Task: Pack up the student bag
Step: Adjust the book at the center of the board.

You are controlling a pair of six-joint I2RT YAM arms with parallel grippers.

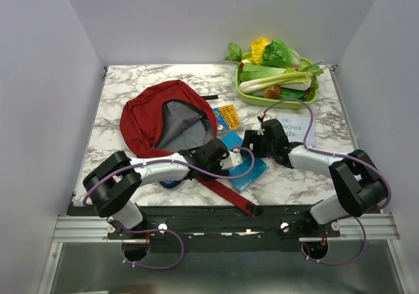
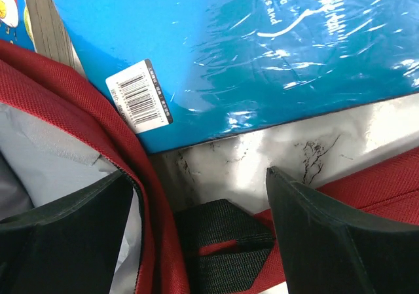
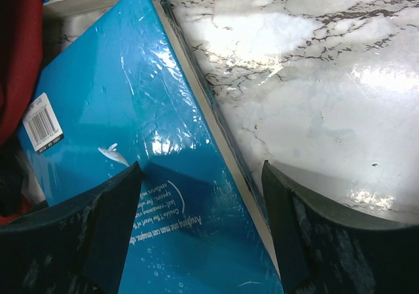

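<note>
at centre of the top view: a blue book (image 1: 254, 171) in glossy plastic wrap lies flat on the marble table (image 1: 131, 78).
student bag: and there's the student bag (image 1: 147, 114), left of centre, dark red, mouth gaping toward the right of the frame, grey lining (image 1: 180, 124) on show.
strap: a red strap (image 1: 229, 196) with a black end runs from the bag down to the lower middle of the frame.
left gripper: the left gripper (image 2: 200, 176) is right at the bag's mouth, jaws spread wide with nothing in them. one finger (image 2: 65, 228) is over the grey lining, the other over the red strap, with bare marble and black webbing (image 2: 222, 241) below the gap.
right gripper: the right gripper (image 3: 201, 166) is also wide apart, gripping nothing. one finger hangs over the book's cover, the other over bare marble, and the book's long edge runs between them. contact with the book: can't tell.
barcode label (image 2: 139, 96): white, on the book's corner, just beside the bag's red rim.
small book (image 1: 228, 117): orange and blue, next to the bag's right side, above the blue book.
upper right of the frame: a green tray (image 1: 243, 96) piled with leafy vegetables (image 1: 278, 71), and a white printed sheet (image 1: 298, 127) just below it.
</note>
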